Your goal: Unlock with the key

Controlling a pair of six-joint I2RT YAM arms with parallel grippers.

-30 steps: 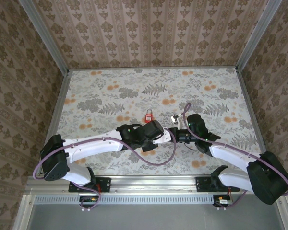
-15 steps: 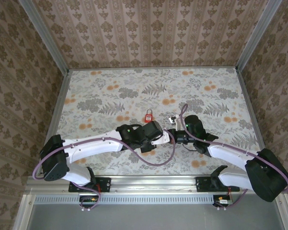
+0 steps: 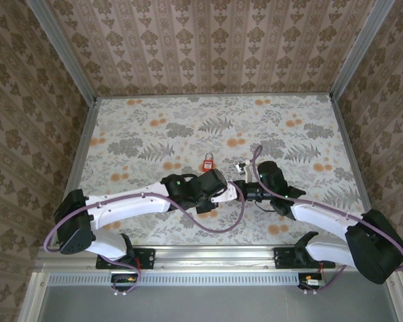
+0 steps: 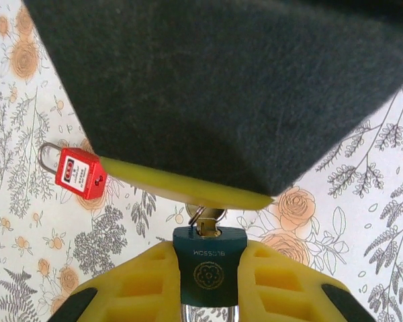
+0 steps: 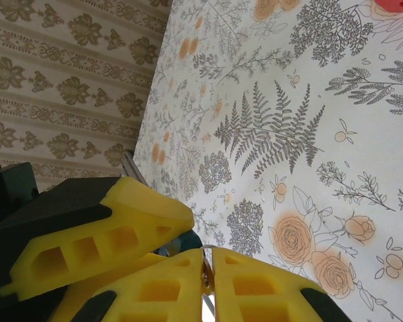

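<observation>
I see the key (image 4: pixel 209 267): in a dark teal padlock stamped with an emblem, small metal ring at one end, raised above the table's (image 3: pixel 154 121) middle, nearer its near edge.

We see a table (image 3: pixel 154 121) covered with a pale floral print of grey ferns and orange blossoms, edged by metal rails at the left, right and far sides. One small red padlock (image 3: pixel 207 161) lies flat on it near the middle, well apart from every edge. In our left wrist view the red padlock (image 4: pixel 77 172) rests with its thin metal shackle pointing left.
</observation>
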